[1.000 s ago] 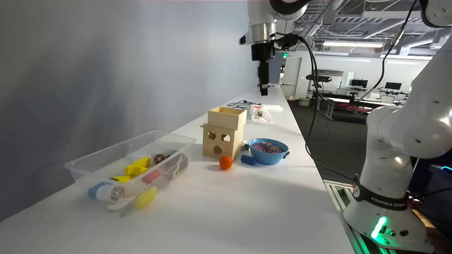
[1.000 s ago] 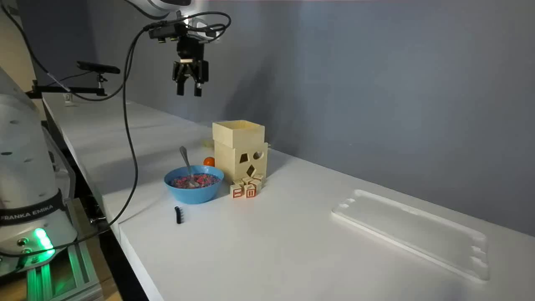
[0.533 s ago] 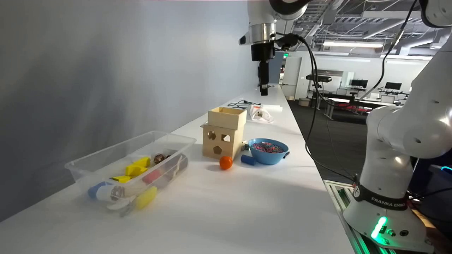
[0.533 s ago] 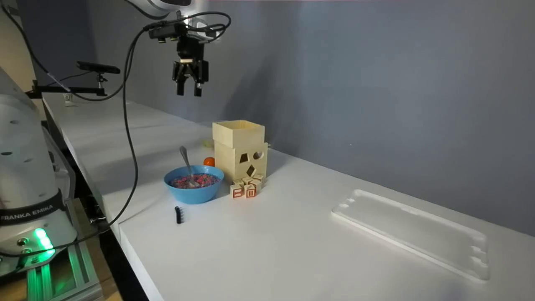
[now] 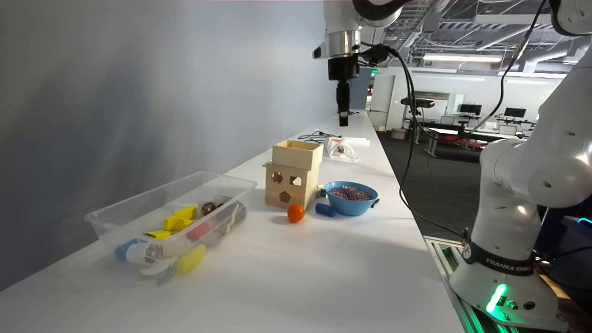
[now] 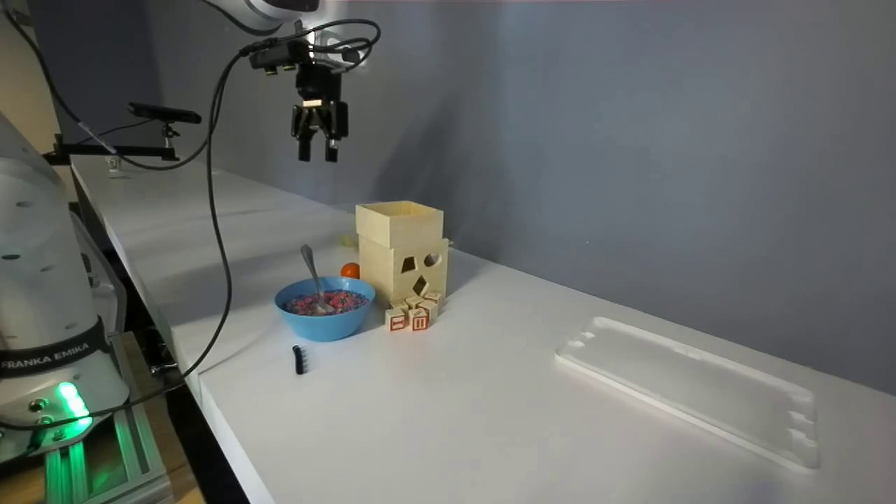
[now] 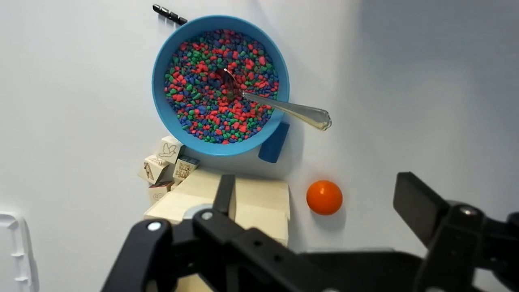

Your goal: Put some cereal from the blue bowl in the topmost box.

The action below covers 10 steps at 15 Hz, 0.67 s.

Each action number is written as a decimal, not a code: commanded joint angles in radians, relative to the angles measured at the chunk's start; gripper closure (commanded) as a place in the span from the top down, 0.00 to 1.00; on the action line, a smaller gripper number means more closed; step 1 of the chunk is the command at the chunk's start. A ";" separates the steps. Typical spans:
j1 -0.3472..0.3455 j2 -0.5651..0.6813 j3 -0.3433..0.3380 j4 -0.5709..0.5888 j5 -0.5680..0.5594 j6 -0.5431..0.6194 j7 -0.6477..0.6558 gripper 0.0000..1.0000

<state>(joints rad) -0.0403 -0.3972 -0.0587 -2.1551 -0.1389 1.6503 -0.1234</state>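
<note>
Wrist view's got my round blue bowl [image 7: 221,149] mouth-up, spoon handle [image 7: 288,107] pointing lower right. Pincer [image 6: 318,152] is spread apart.

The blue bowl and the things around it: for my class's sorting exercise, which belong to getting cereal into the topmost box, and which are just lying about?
For the job:
cereal
blue bowl
spoon, probably for scooping
topmost box, set on the box with cut-out holes

Just lying about:
orange ball
blue cylinder
small blocks
black strip
filled clear tub
flat pale panel
</note>
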 commanded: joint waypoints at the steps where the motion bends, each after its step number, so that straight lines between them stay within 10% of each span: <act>1: 0.000 -0.062 0.065 -0.123 -0.062 0.114 0.166 1.00; 10: -0.012 -0.180 0.145 -0.399 -0.258 0.324 0.289 1.00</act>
<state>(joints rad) -0.0348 -0.4978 0.0801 -2.4565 -0.2977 1.9148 0.1507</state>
